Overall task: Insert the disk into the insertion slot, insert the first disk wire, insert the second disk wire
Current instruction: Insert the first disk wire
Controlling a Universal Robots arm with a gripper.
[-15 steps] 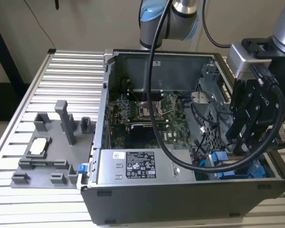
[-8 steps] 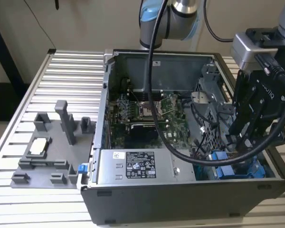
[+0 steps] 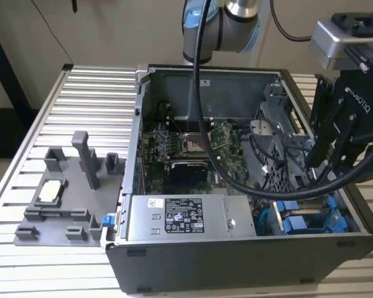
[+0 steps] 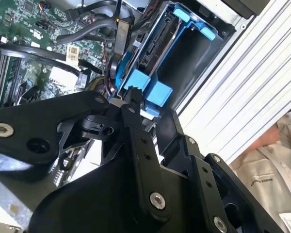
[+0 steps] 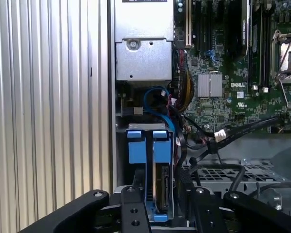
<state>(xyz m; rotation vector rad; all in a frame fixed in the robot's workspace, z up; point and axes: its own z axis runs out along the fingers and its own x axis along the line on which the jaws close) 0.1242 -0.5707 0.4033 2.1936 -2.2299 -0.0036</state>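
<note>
We note the arm bent down into the computer case, exterior view's right. Jaws apart, straddling the disk, which stands edge-on in its blue carrier. Contact we cannot judge; one end of the disk is hidden behind them.

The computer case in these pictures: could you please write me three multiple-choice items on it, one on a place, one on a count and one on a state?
1. Where do the blue drive carriers sit?
A. on a shelf above the case
B. inside the case, at the exterior view's right
C. on the floor

2. How many blue tabs stand side by side in the first wrist view?
A. one
B. two
C. four

3. In what state is the computer case?
A. open
B. closed by a side panel
C. wrapped in foil

Answers:
1 B: they lie in the case, beside the power supply.
2 B: a pair of tabs shows there.
3 A: the motherboard lies bare.
</note>
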